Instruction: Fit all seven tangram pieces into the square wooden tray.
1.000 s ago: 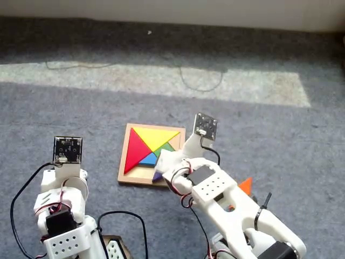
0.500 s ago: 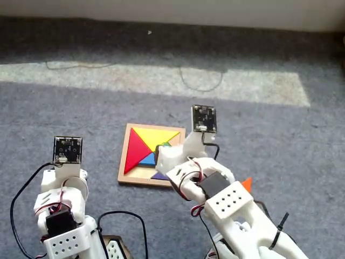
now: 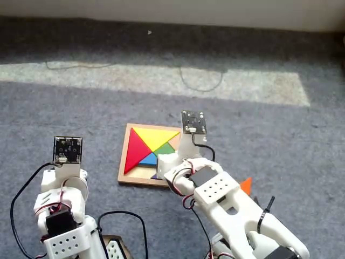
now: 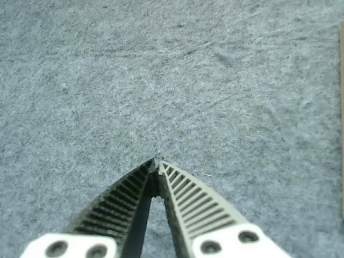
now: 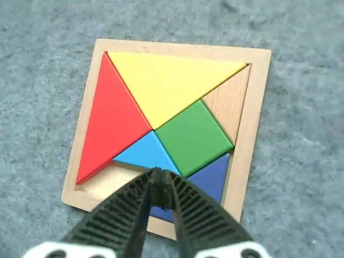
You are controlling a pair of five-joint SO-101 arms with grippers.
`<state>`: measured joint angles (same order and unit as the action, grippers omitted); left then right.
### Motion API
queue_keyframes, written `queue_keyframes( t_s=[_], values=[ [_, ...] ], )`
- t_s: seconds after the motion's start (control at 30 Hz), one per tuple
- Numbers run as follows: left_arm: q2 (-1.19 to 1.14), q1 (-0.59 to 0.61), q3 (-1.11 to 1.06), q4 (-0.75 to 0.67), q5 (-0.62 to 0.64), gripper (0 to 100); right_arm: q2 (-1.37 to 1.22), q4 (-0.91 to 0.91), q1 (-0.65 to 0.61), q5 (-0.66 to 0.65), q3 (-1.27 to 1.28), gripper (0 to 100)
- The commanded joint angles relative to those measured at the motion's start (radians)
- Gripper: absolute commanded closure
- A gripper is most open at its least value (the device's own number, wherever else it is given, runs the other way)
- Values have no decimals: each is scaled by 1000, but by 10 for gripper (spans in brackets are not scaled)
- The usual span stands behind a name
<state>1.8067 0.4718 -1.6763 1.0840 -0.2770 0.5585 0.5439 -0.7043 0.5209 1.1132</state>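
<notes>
The high camera sits well up and looks steeply down, with the wooden tray near mid-picture and grey carpet running far beyond it. The right wrist camera hangs close over that same tray, facing down onto it. The left wrist camera looks down, close, on carpet beside the tray.

Setting: a grey-blue short-pile carpet in daylight.
In the high view a pale band of sunlight crosses the carpet from side to side, with shaded carpet on both sides of it. A thin dark cable loops across the band. A pale wall strip borders the far edge.
</notes>
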Motion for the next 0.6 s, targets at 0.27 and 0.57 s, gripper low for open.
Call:
queue_keyframes(
  t_s=[0.27,0.57],
  values=[
    [-1,-15,-19,-12,-6,992,-51,73,159,-114,-10,995],
    [2,-15,-10,-8,-6,992,466,383,372,-181,-16,995]
  ],
)
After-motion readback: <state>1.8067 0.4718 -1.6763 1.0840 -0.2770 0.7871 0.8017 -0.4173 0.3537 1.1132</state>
